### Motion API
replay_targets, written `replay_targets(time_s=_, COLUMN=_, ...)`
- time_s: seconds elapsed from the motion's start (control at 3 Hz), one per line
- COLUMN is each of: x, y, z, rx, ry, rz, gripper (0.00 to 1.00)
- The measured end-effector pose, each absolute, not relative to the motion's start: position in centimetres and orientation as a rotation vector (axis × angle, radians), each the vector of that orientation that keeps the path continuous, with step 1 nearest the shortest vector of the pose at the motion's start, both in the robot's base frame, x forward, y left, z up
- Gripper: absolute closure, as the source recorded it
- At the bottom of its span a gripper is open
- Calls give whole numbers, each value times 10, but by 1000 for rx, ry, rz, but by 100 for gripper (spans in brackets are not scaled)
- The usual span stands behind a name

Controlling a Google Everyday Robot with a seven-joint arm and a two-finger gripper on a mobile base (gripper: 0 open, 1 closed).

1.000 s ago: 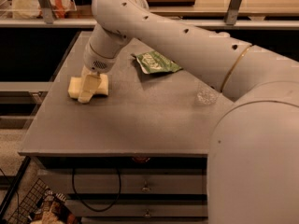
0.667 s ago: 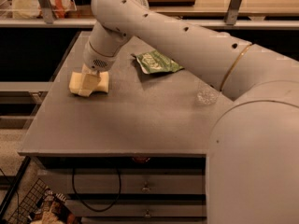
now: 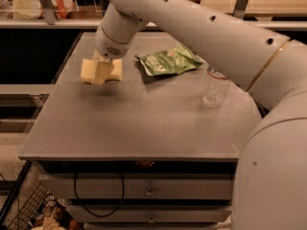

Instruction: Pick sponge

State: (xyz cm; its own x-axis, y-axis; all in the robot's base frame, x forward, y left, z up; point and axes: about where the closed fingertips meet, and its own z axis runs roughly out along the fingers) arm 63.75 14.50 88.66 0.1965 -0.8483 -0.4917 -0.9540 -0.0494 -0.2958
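you had the gripper clamped from above across the pinched middle of the sponge, which seemed to hang just clear of the table near its far-left corner, well apart from the green bag and clear bottle, so neither got snagged.

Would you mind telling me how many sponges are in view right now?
1. The sponge is at the table's far left, clamped in the gripper, left of the green bag. No other shows, though the arm might hide one.
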Motion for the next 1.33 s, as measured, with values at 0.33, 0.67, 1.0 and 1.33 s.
replay_targets(time_s=0.33, x=644, y=114, z=945, rx=-1886, ry=1609, rz=101, gripper=100)
replay_targets(time_s=0.67, x=647, y=95, z=983, rx=-1865, ry=1558, rz=34, gripper=100)
replay_targets(time_s=1.0, x=648, y=91, z=998, rx=-1875, ry=1518, rz=44, gripper=100)
replay_targets(time_s=1.33, x=650, y=95, z=995, rx=-1900, ry=1499, rz=105, gripper=100)
